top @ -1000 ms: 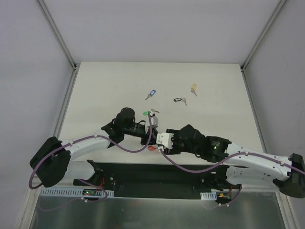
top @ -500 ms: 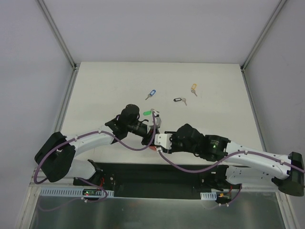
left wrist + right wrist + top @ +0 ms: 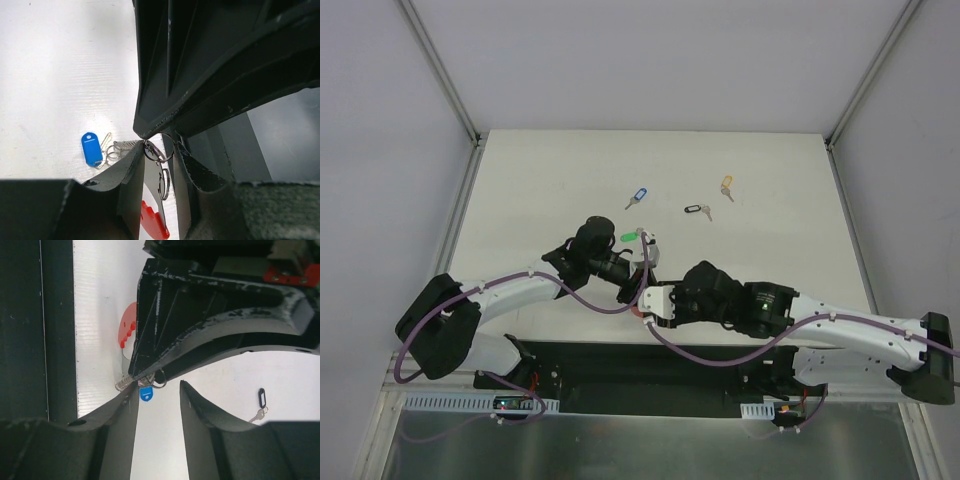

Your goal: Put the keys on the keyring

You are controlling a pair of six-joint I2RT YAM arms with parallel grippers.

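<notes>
Red-and-grey looped keyring (image 3: 127, 326): the right gripper (image 3: 157, 388) just narrowed beside it, jaws half spread; left gripper (image 3: 160, 150) pinches a small wire ring (image 3: 151, 154). Threading seems near.

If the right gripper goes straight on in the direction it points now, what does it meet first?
Most likely the left gripper and the ring it holds, with the blue key behind them; depth is unclear.

I count five keys: blue key (image 3: 636, 197), second blue key (image 3: 91, 148), green key (image 3: 628, 238), black key (image 3: 695, 210), yellow key (image 3: 726, 184); one keyring (image 3: 152, 225).
</notes>
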